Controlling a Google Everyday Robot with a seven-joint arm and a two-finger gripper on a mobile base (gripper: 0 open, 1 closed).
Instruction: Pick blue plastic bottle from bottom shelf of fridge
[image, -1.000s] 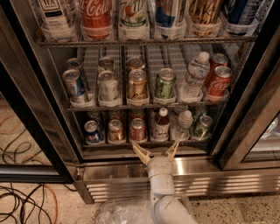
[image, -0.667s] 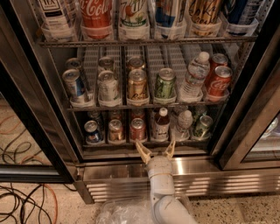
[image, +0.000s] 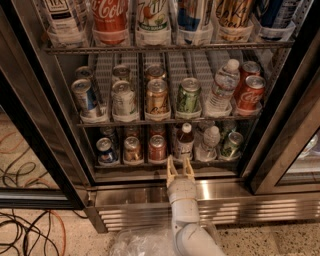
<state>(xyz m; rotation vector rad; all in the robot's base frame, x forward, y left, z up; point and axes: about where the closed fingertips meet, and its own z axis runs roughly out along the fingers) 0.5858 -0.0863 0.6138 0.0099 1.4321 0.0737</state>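
The fridge (image: 50, 130) stands open with black-framed doors and wire racks. On the bottom shelf (image: 135, 164) the blue plastic bottle (image: 184, 143) stands fourth from the left, with a white cap, a dark brown-red body and a pale label. My gripper (image: 180, 166) is open at the shelf's front edge, just below and in front of that bottle, its tan fingers (image: 171, 169) pointing up into the fridge. The white arm (image: 184, 210) rises from the bottom of the view.
Cans (image: 157, 148) stand left of the bottle, a clear water bottle (image: 208, 143) and a green can (image: 231, 145) to its right. The middle rack holds cans and a water bottle (image: 221, 89). A steel base grille (image: 240, 207) and floor cables (image: 25, 225) lie below.
My gripper has stayed at the shelf's front edge, and its fingers have narrowed from a wide spread.
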